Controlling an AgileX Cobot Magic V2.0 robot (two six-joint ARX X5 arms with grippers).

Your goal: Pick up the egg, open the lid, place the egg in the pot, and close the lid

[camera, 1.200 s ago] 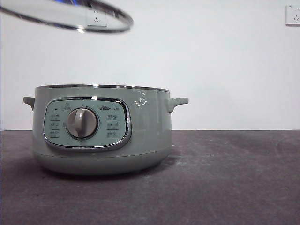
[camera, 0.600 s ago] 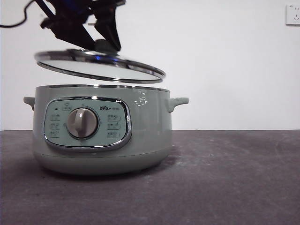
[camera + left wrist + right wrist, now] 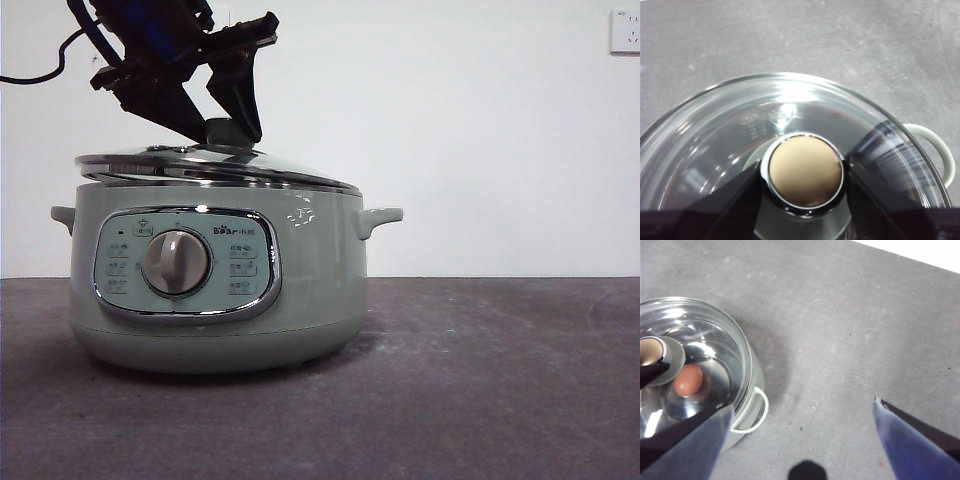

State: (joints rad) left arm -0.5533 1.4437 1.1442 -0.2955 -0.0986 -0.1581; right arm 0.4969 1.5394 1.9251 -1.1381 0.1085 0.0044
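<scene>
The pale green pot (image 3: 215, 290) stands on the dark table at the left of the front view. The lid (image 3: 215, 165), clear glass with a chrome rim, lies at the pot's rim, slightly tilted with its left side higher. My left gripper (image 3: 228, 130) comes down from above and is shut on the lid's knob (image 3: 806, 172), one black jaw on each side. Through the glass in the right wrist view the reddish-brown egg (image 3: 688, 380) lies inside the pot. My right gripper (image 3: 801, 405) hangs open high over bare table beside the pot, holding nothing.
One small side handle (image 3: 378, 217) sticks out on the pot's right, another on its left. The grey dial (image 3: 176, 262) faces the front camera. A wall socket (image 3: 624, 31) sits on the white wall at the top right. The grey table (image 3: 500, 380) stretches right of the pot.
The left gripper has brought the lid down from the top left corner, over the pot, until it meets the pot's rim. The pot has not moved.
</scene>
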